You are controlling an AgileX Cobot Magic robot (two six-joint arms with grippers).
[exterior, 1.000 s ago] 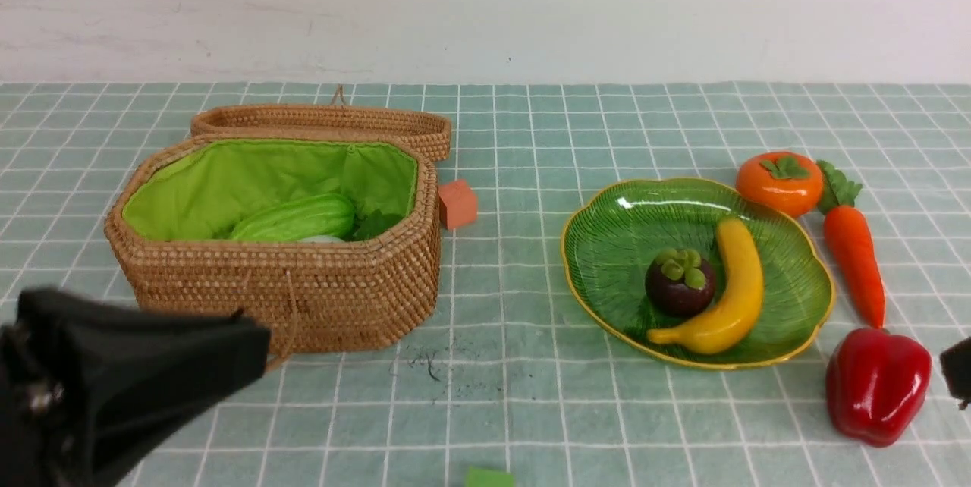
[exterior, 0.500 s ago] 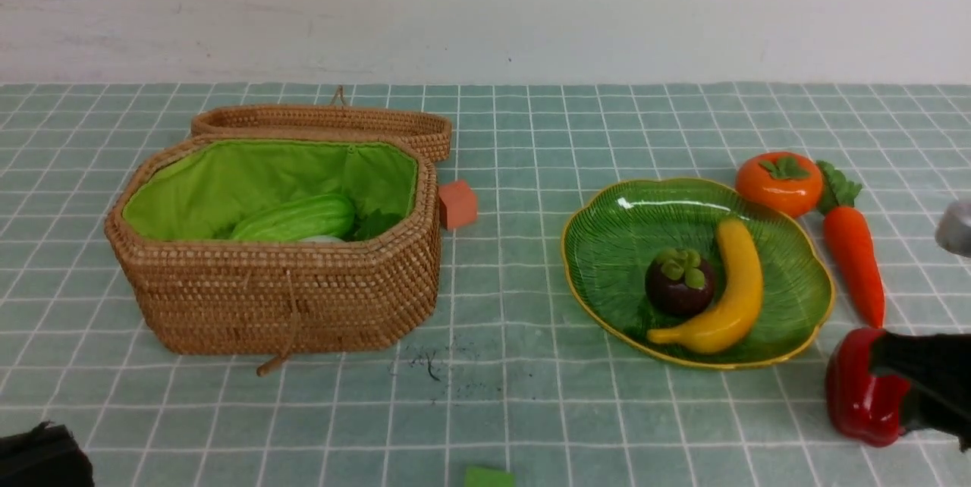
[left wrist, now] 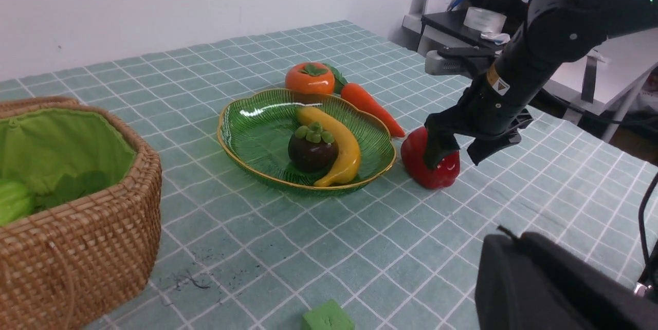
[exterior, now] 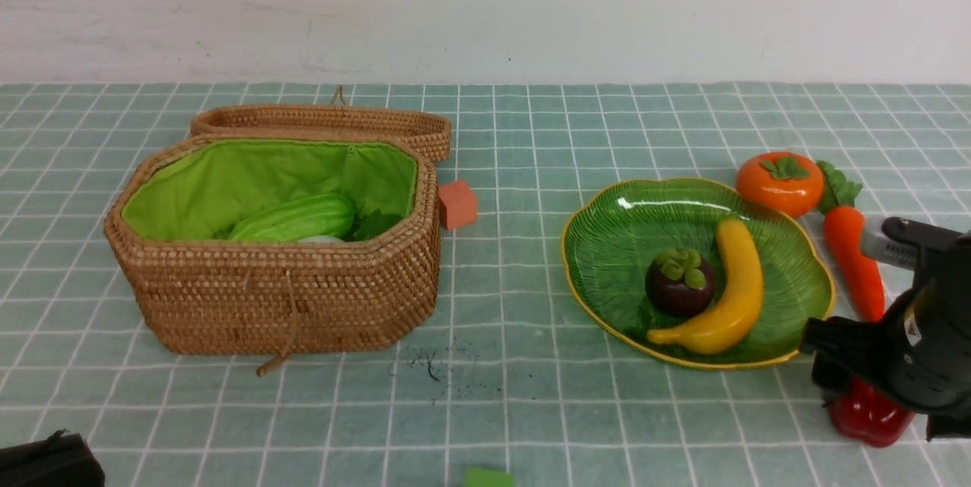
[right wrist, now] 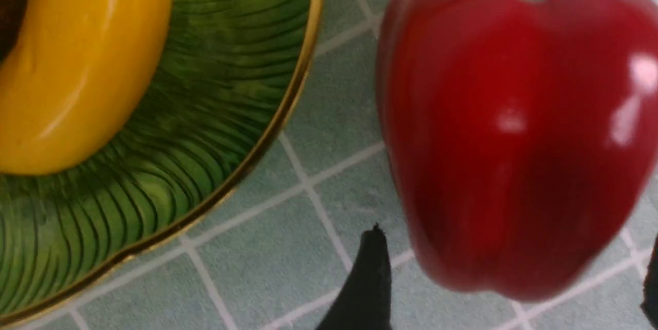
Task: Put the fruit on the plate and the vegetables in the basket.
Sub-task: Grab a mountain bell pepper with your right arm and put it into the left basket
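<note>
The green leaf-shaped plate (exterior: 607, 244) holds the yellow banana (exterior: 732, 290) and the purple mangosteen (exterior: 680, 282). Behind it on the cloth lie the orange persimmon (exterior: 779, 182) and the carrot (exterior: 853, 259). My right gripper (exterior: 872, 388) hangs open just above the red bell pepper (right wrist: 514, 129), one finger on each side and neither touching it. The wicker basket (exterior: 273, 297) on the left holds the ridged green gourd (exterior: 292, 218); a bit of white shows beside it. My left gripper (left wrist: 501, 235) is shut and empty, high above the near left corner.
The basket lid (exterior: 326, 123) lies open behind the basket. An orange-red block (exterior: 457, 203) sits by the basket's right side. A small green block (exterior: 489, 478) lies at the near edge. A desk with clutter (left wrist: 462, 16) stands beyond the table's right side.
The left arm pulled back from in front of the basket to the near left corner. The right arm came in from the right over the red pepper and its jaws opened wide.
</note>
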